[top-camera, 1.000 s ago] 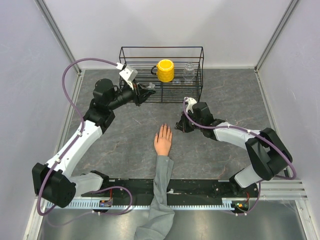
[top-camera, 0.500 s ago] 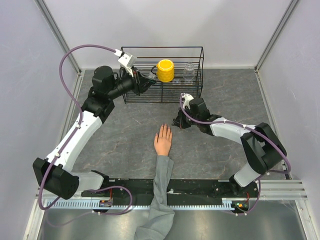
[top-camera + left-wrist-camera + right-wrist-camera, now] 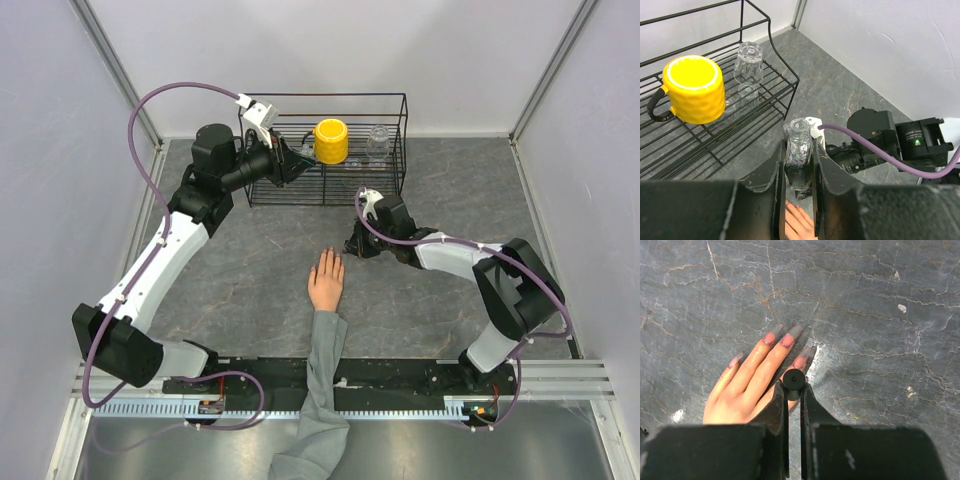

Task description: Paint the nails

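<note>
The peach mannequin hand (image 3: 326,284) lies palm down mid-table, its grey sleeve (image 3: 322,372) running to the near edge. In the right wrist view the nails (image 3: 787,340) look long, with patchy dark pink glitter. My right gripper (image 3: 794,388) is shut on a small black brush cap (image 3: 794,378), hovering over the finger nearest it; the brush itself is hidden below the cap. From above, the right gripper (image 3: 356,246) sits just right of the fingertips. My left gripper (image 3: 799,150) is shut on an uncapped glitter polish bottle (image 3: 799,167), held upright near the rack (image 3: 292,165).
A black wire rack (image 3: 390,112) stands at the back of the table with a yellow mug (image 3: 331,141) and an upturned clear glass (image 3: 378,144) in it. Grey walls close in the left, right and back sides.
The left arm has edged slightly up and back toward the rack, still holding the bottle. The right gripper has crept left, closer to the fingertips.
</note>
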Motion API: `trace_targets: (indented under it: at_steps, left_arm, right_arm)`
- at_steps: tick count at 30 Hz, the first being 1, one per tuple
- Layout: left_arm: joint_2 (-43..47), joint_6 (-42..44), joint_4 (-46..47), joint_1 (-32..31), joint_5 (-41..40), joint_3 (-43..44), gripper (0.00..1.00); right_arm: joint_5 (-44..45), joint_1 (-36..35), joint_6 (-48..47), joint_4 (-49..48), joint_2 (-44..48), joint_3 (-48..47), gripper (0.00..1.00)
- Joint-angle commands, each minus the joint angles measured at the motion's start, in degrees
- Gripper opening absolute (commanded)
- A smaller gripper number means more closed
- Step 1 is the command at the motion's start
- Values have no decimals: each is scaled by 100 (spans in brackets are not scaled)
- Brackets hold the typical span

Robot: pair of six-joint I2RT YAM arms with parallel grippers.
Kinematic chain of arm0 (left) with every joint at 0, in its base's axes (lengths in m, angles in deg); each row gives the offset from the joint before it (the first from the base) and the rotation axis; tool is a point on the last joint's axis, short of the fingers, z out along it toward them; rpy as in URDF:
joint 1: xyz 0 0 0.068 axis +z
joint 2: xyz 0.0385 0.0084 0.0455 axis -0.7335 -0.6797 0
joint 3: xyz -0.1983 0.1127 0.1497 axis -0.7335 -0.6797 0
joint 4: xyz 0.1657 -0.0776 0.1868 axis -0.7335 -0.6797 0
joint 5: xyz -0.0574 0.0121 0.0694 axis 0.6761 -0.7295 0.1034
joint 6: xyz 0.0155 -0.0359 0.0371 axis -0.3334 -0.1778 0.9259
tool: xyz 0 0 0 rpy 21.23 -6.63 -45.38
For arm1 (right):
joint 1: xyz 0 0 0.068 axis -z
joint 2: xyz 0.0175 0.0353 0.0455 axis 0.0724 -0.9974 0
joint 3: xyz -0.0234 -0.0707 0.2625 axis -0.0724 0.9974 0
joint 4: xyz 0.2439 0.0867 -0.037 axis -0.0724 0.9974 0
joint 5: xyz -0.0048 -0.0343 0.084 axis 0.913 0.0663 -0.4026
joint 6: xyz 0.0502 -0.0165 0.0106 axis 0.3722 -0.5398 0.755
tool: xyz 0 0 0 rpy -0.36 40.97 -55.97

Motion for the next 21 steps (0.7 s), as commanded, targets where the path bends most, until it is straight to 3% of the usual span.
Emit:
trace_targets:
  at_steps: [1, 21]
  left_arm:
    - [-16, -85, 64, -4, 136, 294, 2]
    - [-42, -67, 20, -4, 180, 347, 2]
  right_arm:
    - [-146, -5, -24, -96, -150, -260, 0]
    - [-102, -14, -24, -17, -361, -348, 0]
